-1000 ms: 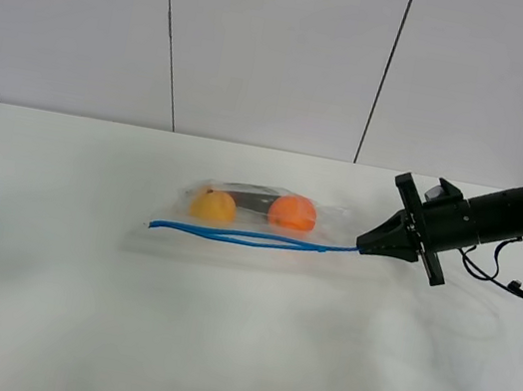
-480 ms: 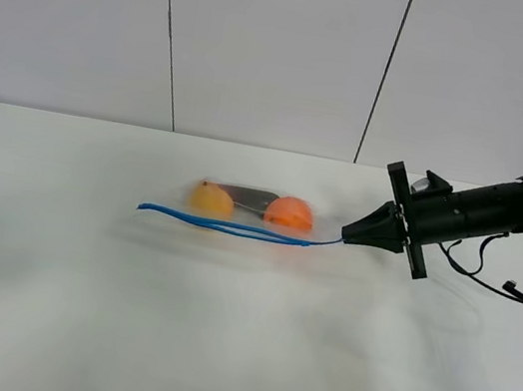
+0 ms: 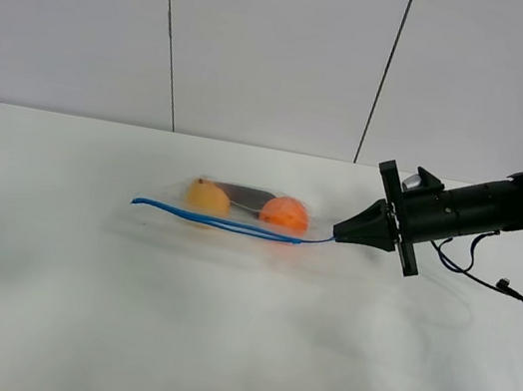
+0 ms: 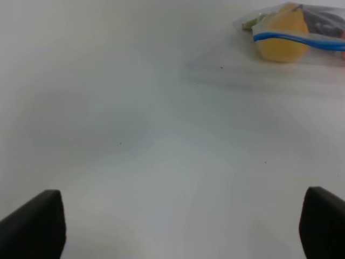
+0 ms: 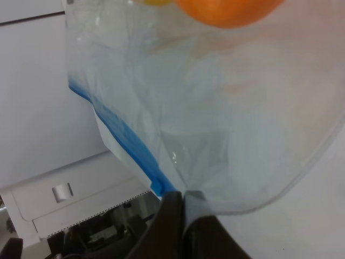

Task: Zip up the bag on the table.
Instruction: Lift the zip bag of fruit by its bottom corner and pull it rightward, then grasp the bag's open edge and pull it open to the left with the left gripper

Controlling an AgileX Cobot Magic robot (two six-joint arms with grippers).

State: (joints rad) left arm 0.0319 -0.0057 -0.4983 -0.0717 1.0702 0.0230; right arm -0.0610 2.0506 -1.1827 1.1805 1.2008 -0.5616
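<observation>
The clear bag (image 3: pixel 238 214) lies on the white table (image 3: pixel 216 339), behind its middle. A yellow-orange fruit (image 3: pixel 207 196), an orange fruit (image 3: pixel 285 213) and a dark object (image 3: pixel 246 194) show through it. Its blue zipper strip (image 3: pixel 226 223) runs along the near edge, with a gap between its two lines. My right gripper (image 3: pixel 341 235) is shut on the bag's right corner at the zipper end, also seen in the right wrist view (image 5: pixel 180 208). My left gripper (image 4: pixel 178 232) is open and empty above bare table, well away from the bag (image 4: pixel 302 32).
Bare white tabletop (image 4: pixel 135 135) lies around the bag on all sides. A grey panelled wall (image 3: pixel 278 47) stands behind the table's far edge. A black cable (image 3: pixel 518 291) trails from the right arm at the right edge.
My right gripper has moved left and slightly back, still holding the bag's corner. The bag and its fruits have slid left with it.
</observation>
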